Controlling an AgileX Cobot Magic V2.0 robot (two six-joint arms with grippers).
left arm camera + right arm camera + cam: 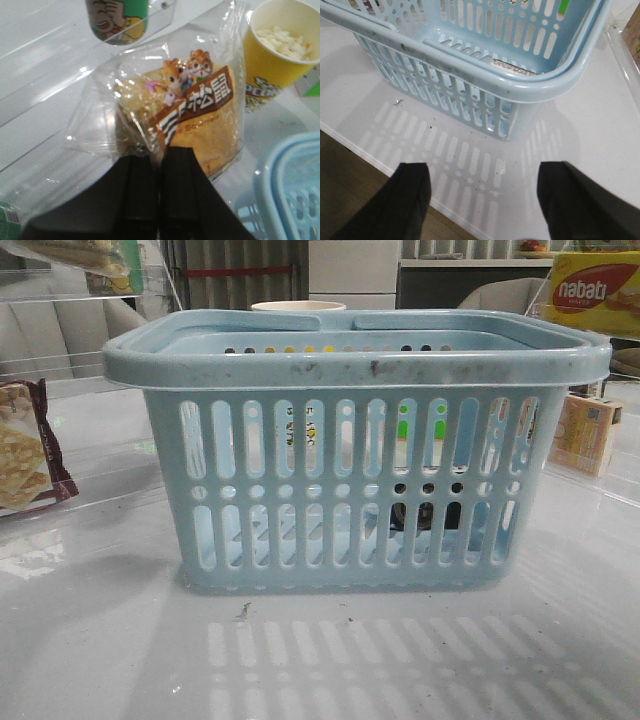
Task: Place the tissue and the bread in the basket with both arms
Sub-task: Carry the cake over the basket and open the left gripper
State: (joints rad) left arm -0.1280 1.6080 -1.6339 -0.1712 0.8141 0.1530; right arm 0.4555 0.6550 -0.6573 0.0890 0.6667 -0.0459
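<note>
The left gripper (159, 155) had its 2 black fingers (137, 190) pressed together on the clear wrapper of the bread (200, 135), a golden-brown bun with a brown label showing 2 cartoon squirrels. The bun hung just ahead of the fingertips, its wrapper held up above the white table (45, 115). Beyond the bun and to one side stood a yellow paper cup (272, 65) holding pale popcorn-like pieces. A corner of the basket (290, 185) sat close beside the fingers, near the bun's edge.

The right gripper (482, 192) was spread wide, its 2 dark fingers (410, 200) well apart with only bare table between them. It hovered above the table near its front edge, with the light blue basket (530, 87) just ahead; the scuffed rim corner was nearest the fingers. A white item with dark print lay on the part of the basket's floor that view showed.

In the front view the basket (355, 365) stood in the middle of the table. A dark shape showed through its lower slots; I could not tell whether it was the tissue. A maroon-edged cracker bag (25, 450) lay off to the left, a tan carton box (585, 432) and a yellow nabati box (590, 295) to the right.
</note>
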